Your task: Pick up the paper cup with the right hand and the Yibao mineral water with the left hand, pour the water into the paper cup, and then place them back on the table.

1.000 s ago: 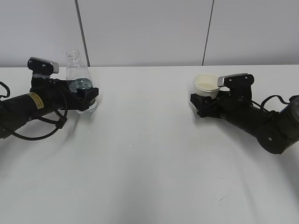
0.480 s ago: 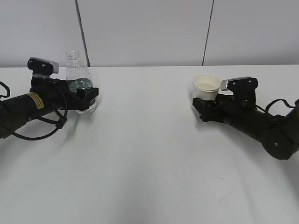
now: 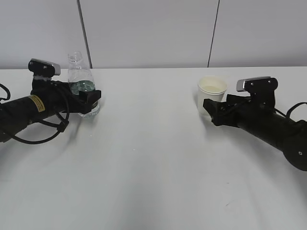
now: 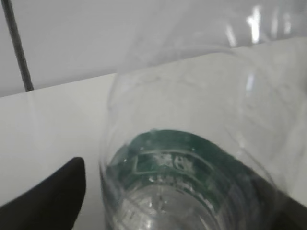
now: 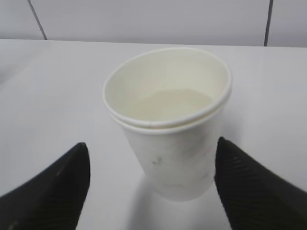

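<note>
Two black robot arms lie low over a white tabletop, one reaching in from each side.

The left arm, marked by a yellow sticker, stretches almost flat toward the middle. Its pincer sits around the lower body of the bottle, a finger on each side. The wrist view shows the clear ribbed body and green label filling the gap between the dark fingers, but actual contact cannot be made out — the jaws stand fairly wide. The bottle is upright on the tabletop, capless, at the far left.

The right arm reaches in from the right edge. Its pincer is spread wide, pointing at the cup — the wrist view shows both fingertips short of the cup, clear of its walls. The cup stands upright on the tabletop, right of centre, well apart from the bottle.
</note>
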`<move>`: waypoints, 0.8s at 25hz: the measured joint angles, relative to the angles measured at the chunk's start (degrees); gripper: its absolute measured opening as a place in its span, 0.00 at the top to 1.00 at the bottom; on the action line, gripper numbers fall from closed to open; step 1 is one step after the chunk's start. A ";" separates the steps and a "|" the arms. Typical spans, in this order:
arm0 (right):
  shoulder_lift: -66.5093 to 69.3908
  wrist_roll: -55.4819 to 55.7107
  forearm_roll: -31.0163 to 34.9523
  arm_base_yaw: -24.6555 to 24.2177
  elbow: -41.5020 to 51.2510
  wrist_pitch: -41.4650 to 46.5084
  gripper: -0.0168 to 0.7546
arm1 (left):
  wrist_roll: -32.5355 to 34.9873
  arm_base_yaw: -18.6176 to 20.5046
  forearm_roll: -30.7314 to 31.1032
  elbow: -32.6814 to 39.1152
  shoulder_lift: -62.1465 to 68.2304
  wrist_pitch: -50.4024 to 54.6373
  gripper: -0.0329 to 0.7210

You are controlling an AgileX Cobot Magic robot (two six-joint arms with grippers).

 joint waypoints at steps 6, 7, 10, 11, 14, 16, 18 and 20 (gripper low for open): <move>-5.93 -2.82 2.80 0.00 6.28 -0.86 0.17 | 0.00 0.00 0.00 0.00 0.00 -0.05 0.24; -7.27 -3.66 3.65 0.00 7.57 -1.03 0.18 | 0.00 0.00 -0.05 0.00 0.00 -0.05 0.23; -11.53 -5.13 5.56 0.00 10.86 -1.15 0.19 | 0.00 0.00 -0.59 0.00 0.00 -0.11 0.19; -12.72 -5.38 5.79 0.00 11.54 -1.15 0.19 | 0.00 0.00 -0.99 0.00 0.00 -0.17 0.18; -16.59 -5.71 6.04 0.00 13.19 -1.24 0.20 | 0.00 0.00 -2.01 0.00 -0.20 -0.29 0.17; -18.58 -5.81 6.04 0.00 13.44 -1.24 0.21 | 0.00 0.00 -2.09 0.10 -1.00 -0.24 0.17; -20.14 -5.81 6.04 0.00 13.56 -1.24 0.21 | 0.00 0.00 -2.09 0.10 -2.36 -0.24 0.17; -21.40 -5.81 6.07 0.00 13.64 -0.99 0.21 | 0.00 0.00 -1.98 0.10 -3.77 -0.19 0.17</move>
